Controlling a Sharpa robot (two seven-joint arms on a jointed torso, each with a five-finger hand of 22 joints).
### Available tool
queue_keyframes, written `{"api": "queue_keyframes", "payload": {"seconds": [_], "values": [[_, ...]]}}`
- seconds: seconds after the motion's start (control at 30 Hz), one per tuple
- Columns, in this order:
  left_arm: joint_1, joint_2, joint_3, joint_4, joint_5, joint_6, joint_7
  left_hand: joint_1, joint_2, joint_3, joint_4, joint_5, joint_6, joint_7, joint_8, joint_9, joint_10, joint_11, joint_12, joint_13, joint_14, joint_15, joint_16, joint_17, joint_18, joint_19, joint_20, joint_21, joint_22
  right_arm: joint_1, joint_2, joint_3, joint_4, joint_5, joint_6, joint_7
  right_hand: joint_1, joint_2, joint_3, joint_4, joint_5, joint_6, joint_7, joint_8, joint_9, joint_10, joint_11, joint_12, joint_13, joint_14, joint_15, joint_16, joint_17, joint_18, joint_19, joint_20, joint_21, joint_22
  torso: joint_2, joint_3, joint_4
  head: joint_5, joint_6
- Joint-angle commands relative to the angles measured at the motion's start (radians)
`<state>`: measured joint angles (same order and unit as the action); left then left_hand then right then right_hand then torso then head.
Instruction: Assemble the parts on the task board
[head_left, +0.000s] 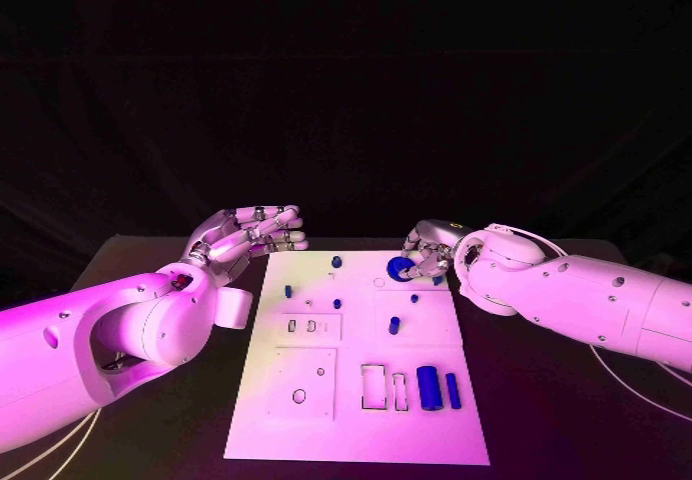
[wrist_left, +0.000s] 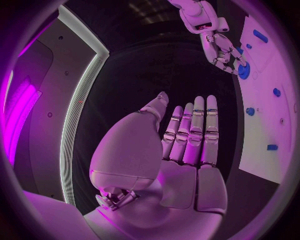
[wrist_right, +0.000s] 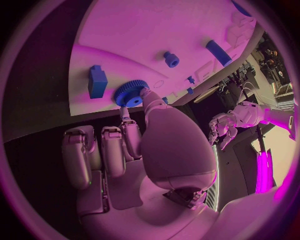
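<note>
Black table (head_left: 159, 255) bearing white task board (head_left: 361, 420), round blue toothed gear (head_left: 400, 267) pinched at upper-right board edge by right hand (head_left: 430, 255), nearer than idle, straight-fingered left hand (head_left: 248, 235).

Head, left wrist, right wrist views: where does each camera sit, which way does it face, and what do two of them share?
Head view: on the robot's head, looking down at the task board, both arms entering.
Left wrist view: behind the left hand, fingers apart, holding nothing; faces the board's edge and the right hand.
Right wrist view: behind the right hand, facing the board.
Shared: all three show the blue gear at the right hand's fingertips.
</note>
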<state>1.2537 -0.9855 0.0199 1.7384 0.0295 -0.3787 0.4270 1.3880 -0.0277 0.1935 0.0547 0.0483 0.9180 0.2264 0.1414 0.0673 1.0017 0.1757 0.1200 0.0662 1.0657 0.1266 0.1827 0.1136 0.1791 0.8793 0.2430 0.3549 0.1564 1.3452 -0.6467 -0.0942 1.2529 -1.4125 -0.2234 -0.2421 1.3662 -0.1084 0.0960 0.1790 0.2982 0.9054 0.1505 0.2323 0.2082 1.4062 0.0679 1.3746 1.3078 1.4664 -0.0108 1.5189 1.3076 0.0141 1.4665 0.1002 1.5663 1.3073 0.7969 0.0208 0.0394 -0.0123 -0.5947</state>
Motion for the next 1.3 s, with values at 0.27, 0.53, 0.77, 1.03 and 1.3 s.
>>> {"api": "queue_keyframes", "payload": {"seconds": [0.27, 0.53, 0.77, 1.03, 1.3], "values": [[0.001, 0.002, 0.001, 0.001, 0.001, 0.024, 0.002, 0.003, 0.007, 0.0, -0.006, 0.003, 0.006, 0.004, -0.006, -0.002, 0.005, 0.001, -0.007, -0.001, 0.007, 0.002, -0.007, 0.002, 0.004, 0.007, -0.001, 0.006, -0.001, -0.006, 0.0, -0.002, 0.013, -0.104, -0.035, 0.004, 0.009, 0.025, 0.02, -0.013, -0.046, 0.047, -0.014, 0.019, 0.01, 0.022, -0.014, 0.019, 0.086, 0.089, -0.009, 0.008, 0.19, -0.014, 0.104, -0.009, 0.004, 0.263, 0.0, -0.0003, -0.0004, 0.001, 0.0], [0.001, 0.002, 0.001, 0.0, 0.001, 0.025, -0.001, 0.003, 0.007, 0.0, -0.006, 0.003, 0.006, 0.004, -0.006, -0.002, 0.005, 0.001, -0.007, -0.001, 0.007, 0.002, -0.007, 0.002, 0.004, 0.007, -0.001, 0.006, -0.001, -0.007, -0.002, -0.002, 0.026, -0.162, -0.102, 0.013, 0.018, 0.044, 0.05, -0.022, -0.041, 0.071, -0.025, 0.021, 0.016, 0.032, -0.024, 0.028, 0.096, 0.088, -0.017, 0.008, 0.188, -0.014, 0.104, -0.016, 0.004, 0.263, 0.0, 0.0001, 0.0008, 0.0, 0.002], [0.001, 0.003, 0.001, -0.001, 0.001, 0.026, -0.003, 0.004, 0.008, 0.001, -0.008, 0.003, 0.006, 0.004, -0.008, -0.002, 0.005, 0.001, -0.008, -0.001, 0.008, 0.002, -0.007, 0.002, 0.004, 0.007, -0.001, 0.006, -0.001, -0.007, -0.005, -0.002, 0.042, -0.175, -0.12, 0.018, 0.018, 0.045, 0.063, -0.027, -0.026, 0.081, -0.029, 0.018, 0.018, 0.036, -0.027, 0.031, 0.099, 0.088, -0.02, 0.008, 0.188, -0.014, 0.104, -0.019, 0.004, 0.263, 0.0, 0.0, 0.0007, 0.001, 0.005], [0.001, 0.002, 0.001, -0.002, 0.001, 0.027, -0.007, 0.005, 0.009, 0.002, -0.009, 0.003, 0.006, 0.006, -0.009, -0.002, 0.004, 0.002, -0.01, -0.001, 0.008, 0.002, -0.009, 0.002, 0.004, 0.007, -0.001, 0.006, -0.001, -0.004, -0.01, -0.002, 0.104, -0.177, -0.164, 0.022, 0.013, 0.044, 0.068, -0.026, -0.018, 0.085, -0.03, 0.015, 0.018, 0.039, -0.029, 0.034, 0.103, 0.088, -0.021, 0.008, 0.189, -0.014, 0.104, -0.02, 0.004, 0.263, 0.0, 0.0004, -0.0016, 0.009, 0.006], [0.001, 0.006, 0.001, -0.003, 0.001, 0.028, -0.008, 0.006, 0.01, 0.002, -0.009, 0.004, 0.005, 0.006, -0.01, -0.002, 0.003, 0.002, -0.011, -0.002, 0.008, 0.002, -0.009, 0.002, 0.004, 0.007, -0.001, 0.007, -0.001, 0.002, 0.07, -0.002, 0.103, -0.213, -0.195, 0.01, 0.011, 0.042, 0.081, -0.029, 0.0, 0.09, -0.032, 0.008, 0.018, 0.042, -0.031, 0.035, 0.105, 0.089, -0.023, 0.009, 0.19, -0.014, 0.104, -0.022, 0.004, 0.263, 0.002, 0.0006, 0.0022, 0.009, 0.01]]}}
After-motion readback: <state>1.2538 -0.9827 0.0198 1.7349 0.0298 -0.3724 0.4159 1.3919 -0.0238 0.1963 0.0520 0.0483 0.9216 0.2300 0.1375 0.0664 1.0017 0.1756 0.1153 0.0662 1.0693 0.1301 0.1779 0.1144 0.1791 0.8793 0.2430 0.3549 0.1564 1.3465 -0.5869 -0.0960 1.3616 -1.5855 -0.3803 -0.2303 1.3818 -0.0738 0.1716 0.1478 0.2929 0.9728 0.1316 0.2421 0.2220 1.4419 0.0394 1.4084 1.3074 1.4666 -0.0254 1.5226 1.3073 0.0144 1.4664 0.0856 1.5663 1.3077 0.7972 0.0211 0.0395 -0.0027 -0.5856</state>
